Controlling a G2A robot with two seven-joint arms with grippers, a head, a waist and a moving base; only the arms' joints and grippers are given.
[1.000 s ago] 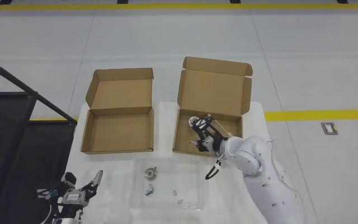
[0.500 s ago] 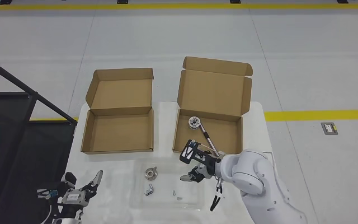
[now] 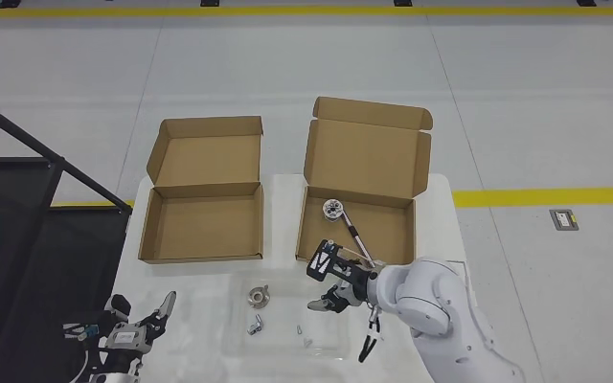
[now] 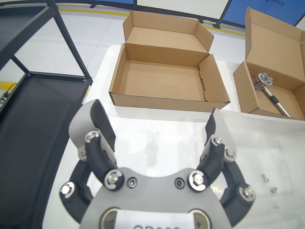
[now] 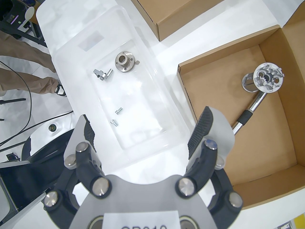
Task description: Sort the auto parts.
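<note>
"How was the counter (image 3: pixel 283 215) laid out?"

"The left box (image 3: pixel 201 225) and right box (image 3: pixel 383 235) stood open at the back. The right one held a shafted part (image 5: pixel 262 84)."

"What about the loose pieces?"

"They were in the clear tray (image 5: pixel 152 110): flange (image 5: pixel 124 62), bracket (image 5: pixel 103 74), two screws (image 5: pixel 118 111). The right pincer (image 5: pixel 147 116) hung spread over the tray's end, screws nearest. The left pincer (image 4: pixel 155 107), also spread, was well apart."

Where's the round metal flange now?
Top view: the round flange lies at the left end of the clear tray, in front of the left cardboard box, beside a small bracket.
</note>
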